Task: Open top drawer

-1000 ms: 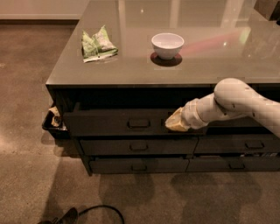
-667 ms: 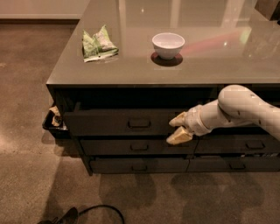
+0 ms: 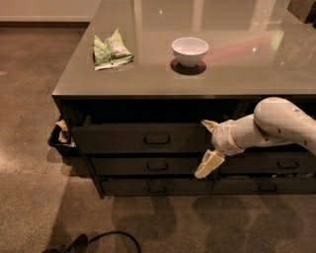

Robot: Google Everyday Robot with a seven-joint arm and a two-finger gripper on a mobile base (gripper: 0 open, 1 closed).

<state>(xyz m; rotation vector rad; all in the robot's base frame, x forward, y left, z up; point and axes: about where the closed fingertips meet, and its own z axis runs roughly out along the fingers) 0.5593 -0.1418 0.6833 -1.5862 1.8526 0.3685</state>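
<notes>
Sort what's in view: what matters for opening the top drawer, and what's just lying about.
Job: top drawer; its metal pull; gripper, at the drawer's right end.
Lying about: white bowl and green packet on the counter; lower drawers; black bin; floor cable.

Gripper (image 3: 206,148) at right end of top drawer (image 3: 123,139)

A speckled brown floor (image 3: 29,108) surrounds a dark island with a glossy grey countertop (image 3: 148,79) catching light. A pale wall (image 3: 44,9) runs behind.
</notes>
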